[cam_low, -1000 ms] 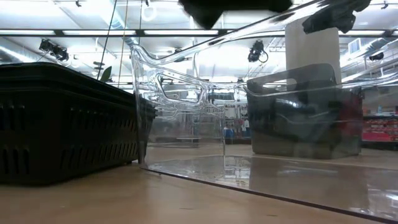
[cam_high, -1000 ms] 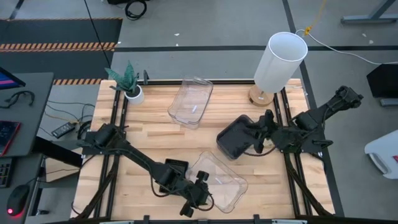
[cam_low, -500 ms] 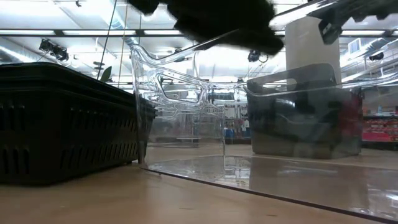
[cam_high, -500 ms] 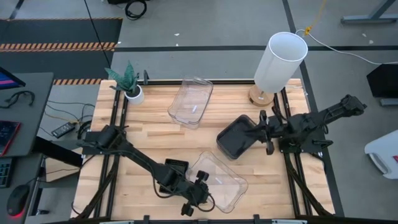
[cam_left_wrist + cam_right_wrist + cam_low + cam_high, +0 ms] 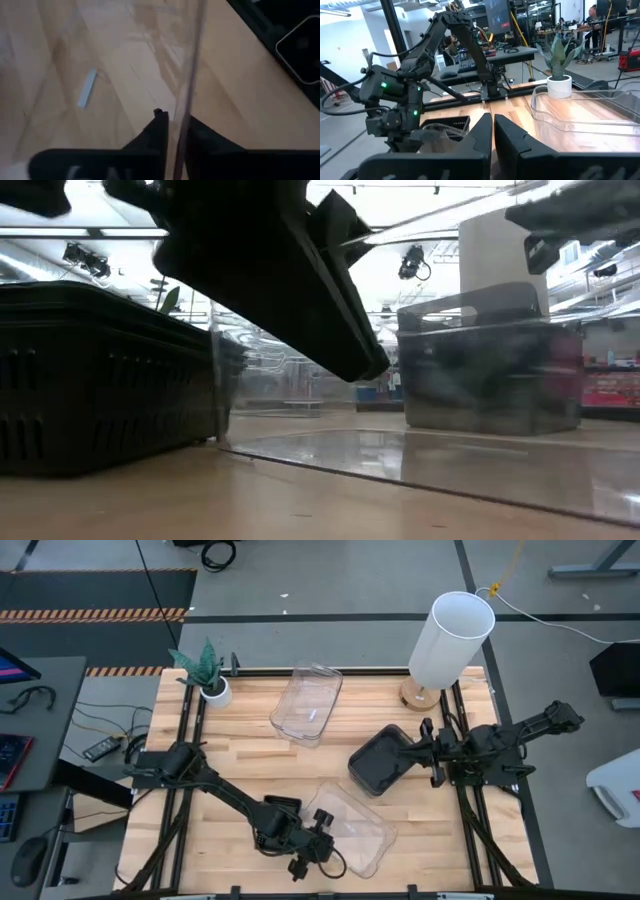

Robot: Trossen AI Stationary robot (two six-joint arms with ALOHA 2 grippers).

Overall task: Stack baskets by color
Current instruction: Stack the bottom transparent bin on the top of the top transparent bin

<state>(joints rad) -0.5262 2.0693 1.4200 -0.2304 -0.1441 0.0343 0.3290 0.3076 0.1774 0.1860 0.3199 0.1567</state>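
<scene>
A clear basket (image 5: 355, 830) lies near the table's front edge, its bottom on the wood. My left gripper (image 5: 318, 840) is at its left end, shut on the wall. Partly under my left arm sits a black mesh basket (image 5: 285, 808), just left of the clear one. A smoky dark grey basket (image 5: 382, 760) stands at the middle right. My right gripper (image 5: 424, 748) is shut and pointing level over its right end, with nothing between the fingers (image 5: 480, 131). A second clear basket (image 5: 307, 702) rests at the far middle. My left gripper (image 5: 172, 117) has the clear basket's left end wall (image 5: 186, 85) between its two fingers, one inside the basket and one outside. The fingers slant down from the table's left and straddle the rim. The basket's bottom (image 5: 420, 460) stays on the table.
A tall white lamp (image 5: 450, 640) stands at the far right and a small potted plant (image 5: 208, 670) at the far left corner. Bare wood lies between the far clear basket and the near one. In the low view the black basket (image 5: 100, 380) fills the left.
My left gripper has sunk toward the clear basket's left rim, and the wall now stands between its fingers. My right gripper has tipped up from a downward slant to level, and drawn back a little toward the table's right edge, away from the dark grey basket.
</scene>
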